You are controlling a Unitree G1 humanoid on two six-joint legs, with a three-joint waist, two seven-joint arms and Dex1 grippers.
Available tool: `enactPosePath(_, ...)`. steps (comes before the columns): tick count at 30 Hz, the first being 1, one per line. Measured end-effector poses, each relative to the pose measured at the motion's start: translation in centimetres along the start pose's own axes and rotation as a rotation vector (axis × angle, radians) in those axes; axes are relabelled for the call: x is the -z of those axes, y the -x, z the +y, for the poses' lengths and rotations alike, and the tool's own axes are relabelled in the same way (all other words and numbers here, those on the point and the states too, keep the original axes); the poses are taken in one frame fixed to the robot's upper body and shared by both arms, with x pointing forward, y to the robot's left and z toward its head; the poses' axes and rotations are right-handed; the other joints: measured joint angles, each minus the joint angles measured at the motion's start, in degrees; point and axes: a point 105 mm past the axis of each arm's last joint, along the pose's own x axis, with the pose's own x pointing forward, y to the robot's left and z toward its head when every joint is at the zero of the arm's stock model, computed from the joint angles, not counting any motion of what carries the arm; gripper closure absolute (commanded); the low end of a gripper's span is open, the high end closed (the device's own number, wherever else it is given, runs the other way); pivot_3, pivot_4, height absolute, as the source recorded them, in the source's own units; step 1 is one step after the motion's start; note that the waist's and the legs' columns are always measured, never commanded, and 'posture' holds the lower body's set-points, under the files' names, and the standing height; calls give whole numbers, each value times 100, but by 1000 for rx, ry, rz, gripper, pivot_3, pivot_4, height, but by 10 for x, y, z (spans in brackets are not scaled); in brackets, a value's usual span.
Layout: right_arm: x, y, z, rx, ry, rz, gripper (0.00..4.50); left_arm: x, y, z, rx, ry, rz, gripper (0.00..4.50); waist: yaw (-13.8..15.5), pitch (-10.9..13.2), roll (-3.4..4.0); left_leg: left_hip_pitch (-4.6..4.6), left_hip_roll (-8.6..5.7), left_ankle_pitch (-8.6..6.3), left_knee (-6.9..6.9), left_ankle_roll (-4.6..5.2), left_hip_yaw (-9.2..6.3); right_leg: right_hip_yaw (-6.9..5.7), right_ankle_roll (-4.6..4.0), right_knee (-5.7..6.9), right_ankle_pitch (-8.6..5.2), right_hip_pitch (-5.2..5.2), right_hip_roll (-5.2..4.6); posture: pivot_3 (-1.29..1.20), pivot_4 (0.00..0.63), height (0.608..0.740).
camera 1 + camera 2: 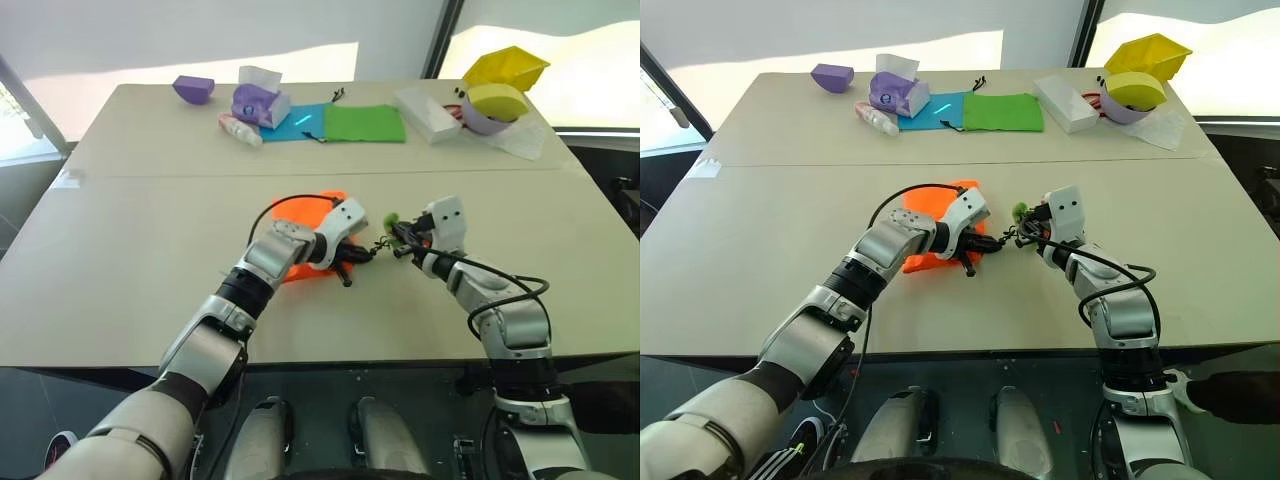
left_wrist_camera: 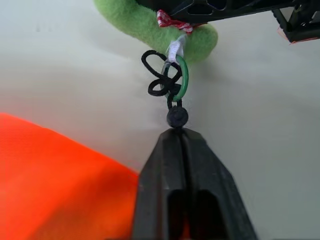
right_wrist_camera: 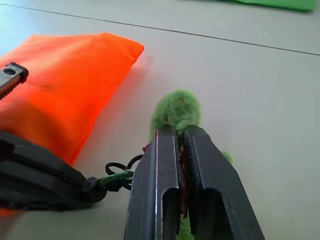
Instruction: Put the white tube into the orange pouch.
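Observation:
The orange pouch point(image 1: 302, 209) lies flat in the middle of the table, partly under my left arm. My left gripper point(image 2: 181, 132) is shut on the pouch's dark cord point(image 2: 160, 75), with a black bead point(image 2: 176, 117) right at its fingertips. Just to the right, my right gripper point(image 3: 179, 131) is shut on the green fuzzy loop point(image 3: 176, 111) at the cord's end, held slightly above the table. The two grippers point(image 1: 362, 257) point(image 1: 402, 240) face each other a short way apart. The white tube lies at the far side of the table, by the tissue holder.
Along the far side lie a green pouch point(image 1: 364, 122), a blue pouch point(image 1: 300, 122), a white-and-pink tube point(image 1: 240, 130), a purple tissue holder point(image 1: 260, 102) and a purple bowl point(image 1: 194, 88). A white box point(image 1: 428, 112) and yellow containers point(image 1: 505, 68) sit at the far right.

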Motion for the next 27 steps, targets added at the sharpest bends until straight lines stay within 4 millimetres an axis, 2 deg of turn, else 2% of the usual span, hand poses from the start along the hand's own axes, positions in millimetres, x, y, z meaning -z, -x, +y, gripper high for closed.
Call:
enactPosePath(8, 0, 0, 1, -1, -3, 1, 4500, -3, 2, 5, -25, 7, -27, 4409, -3, 0, 0, 0, 0, 0, 0, 0, 0, 0, 0, 0, 0, -1, 0, 0, 150, 740)
enactPosePath(9, 0, 0, 1, -2, -2, 1, 4500, -4, 3, 5, -23, 17, -34, 3907, -2, 0, 0, 0, 0, 0, 0, 0, 0, 0, 0, 0, 0, -1, 0, 0, 150, 740)
enactPosePath(10, 0, 0, 1, -2, -2, 1, 4500, -4, 3, 6, -20, 25, -38, 3659, -2, 0, 0, 0, 0, 0, 0, 0, 0, 0, 0, 0, 0, -1, 0, 0, 150, 740)
enactPosePath(13, 0, 0, 1, -4, -2, 1, 4500, -4, 4, 5, -8, 28, -41, 2160, -2, 0, 0, 0, 0, 0, 0, 0, 0, 0, 0, 0, 0, -1, 0, 0, 150, 740)
enactPosePath(14, 0, -1, 1, -5, -2, 1, 4500, -4, 4, 5, -7, 20, -39, 1782, -2, 0, 0, 0, 0, 0, 0, 0, 0, 0, 0, 0, 0, 0, 0, 0, 150, 740)
enactPosePath(27, 1, -1, 4, -12, -4, 3, 4500, -8, -5, -1, -10, -47, -47, 1782, 1, 0, 0, -1, 0, 0, 0, 0, 0, 0, 0, 2, 0, -1, 0, 0, 150, 740)
